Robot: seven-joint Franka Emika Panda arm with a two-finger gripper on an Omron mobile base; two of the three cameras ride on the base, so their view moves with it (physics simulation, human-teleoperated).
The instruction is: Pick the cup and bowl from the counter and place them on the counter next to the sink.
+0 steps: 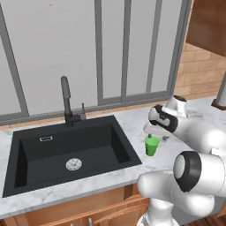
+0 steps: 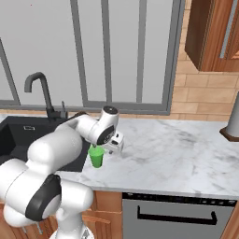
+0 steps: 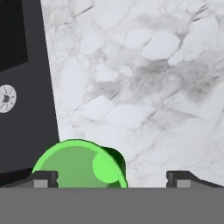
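The cup [image 1: 152, 145] stands upright on the counter [image 2: 177, 154], just beside the right edge of the sink [image 1: 66, 152]. The gripper [image 3: 112, 178] hangs right above it with its jaws spread wide, one finger on each side of the rim, and they do not seem to press on the cup. In the hand view the cup's mouth lies between the two fingertips [image 3: 43, 179], near the one on the sink side. To the right of the cup the marble is free and wide up to a grey post on a dark foot [image 2: 232, 122] at the far right. The faucet [image 1: 67, 100] rises behind the basin, well apart from the arm. Behind the counter there is a window [image 2: 93, 51] and a brick wall [image 2: 200, 93], with a wooden wall cabinet [image 2: 212, 32] above.
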